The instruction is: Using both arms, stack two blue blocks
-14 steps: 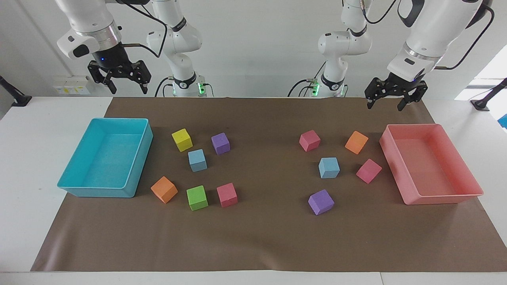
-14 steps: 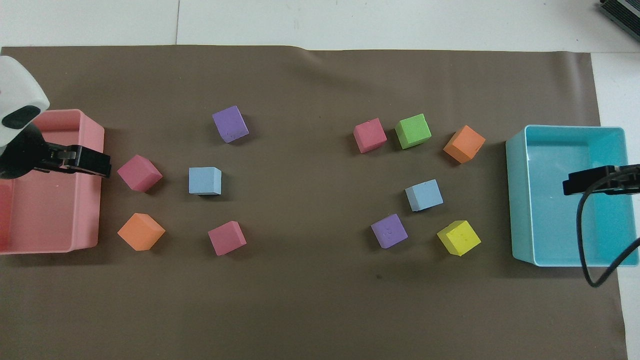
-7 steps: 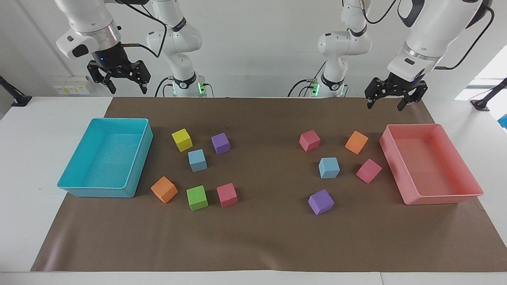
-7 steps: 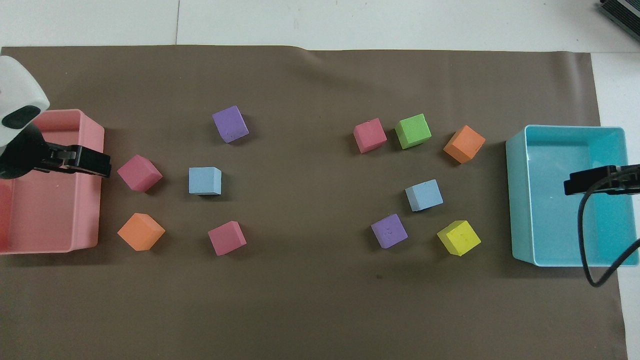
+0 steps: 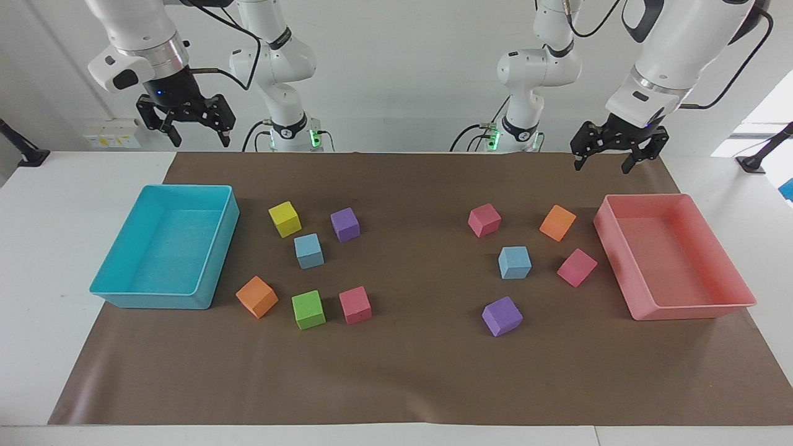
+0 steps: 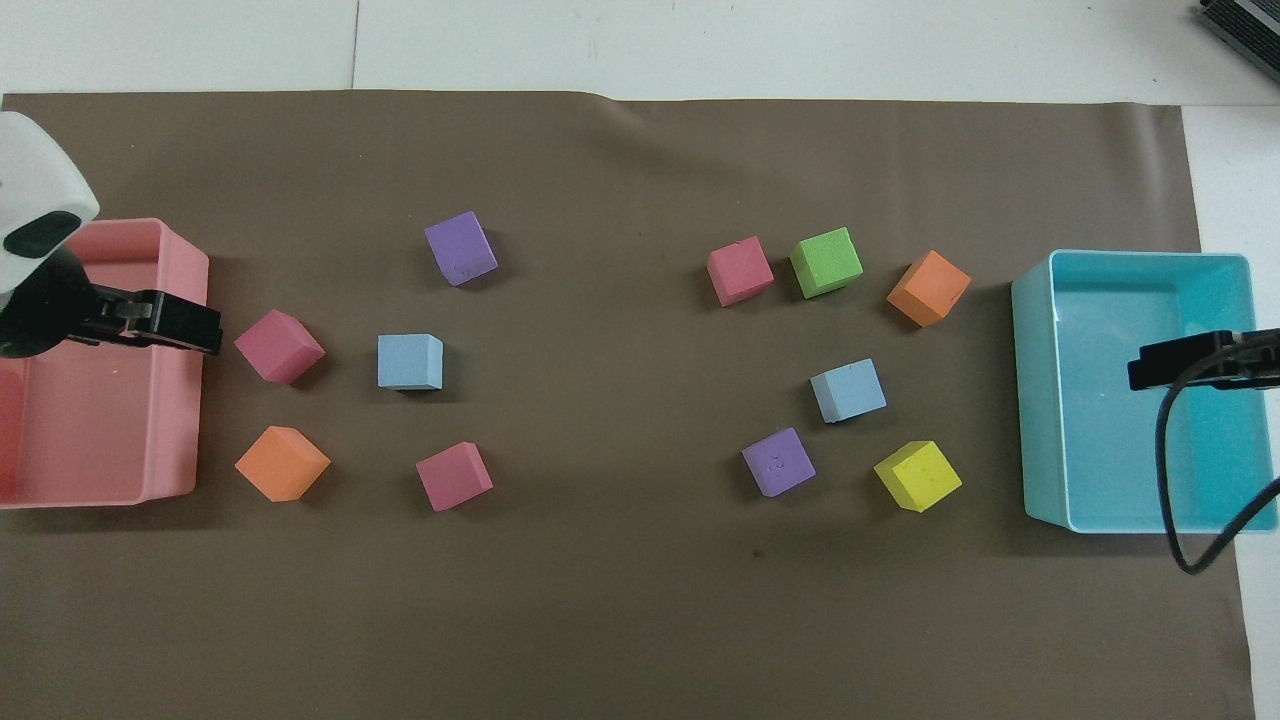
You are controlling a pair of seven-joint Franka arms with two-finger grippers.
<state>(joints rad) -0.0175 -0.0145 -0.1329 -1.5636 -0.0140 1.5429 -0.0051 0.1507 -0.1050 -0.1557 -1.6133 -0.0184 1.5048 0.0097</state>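
Observation:
Two light blue blocks lie apart on the brown mat. One blue block (image 5: pixel 308 250) (image 6: pixel 848 390) sits toward the right arm's end, among yellow, purple and green cubes. The other blue block (image 5: pixel 515 262) (image 6: pixel 410 361) sits toward the left arm's end, between pink cubes. My right gripper (image 5: pixel 201 140) (image 6: pixel 1145 372) hangs open high over the turquoise tray, holding nothing. My left gripper (image 5: pixel 601 166) (image 6: pixel 205 335) hangs open high over the pink tray's rim, also holding nothing. Neither touches a block.
A turquoise tray (image 5: pixel 214 263) stands at the right arm's end and a pink tray (image 5: pixel 616 260) at the left arm's end. Yellow (image 5: pixel 285 218), purple (image 5: pixel 345 224), green (image 5: pixel 308 309), orange (image 5: pixel 256 297) and pink (image 5: pixel 355 305) cubes surround the blue blocks.
The right gripper has not moved. The left gripper and all the blocks have stayed where they were.

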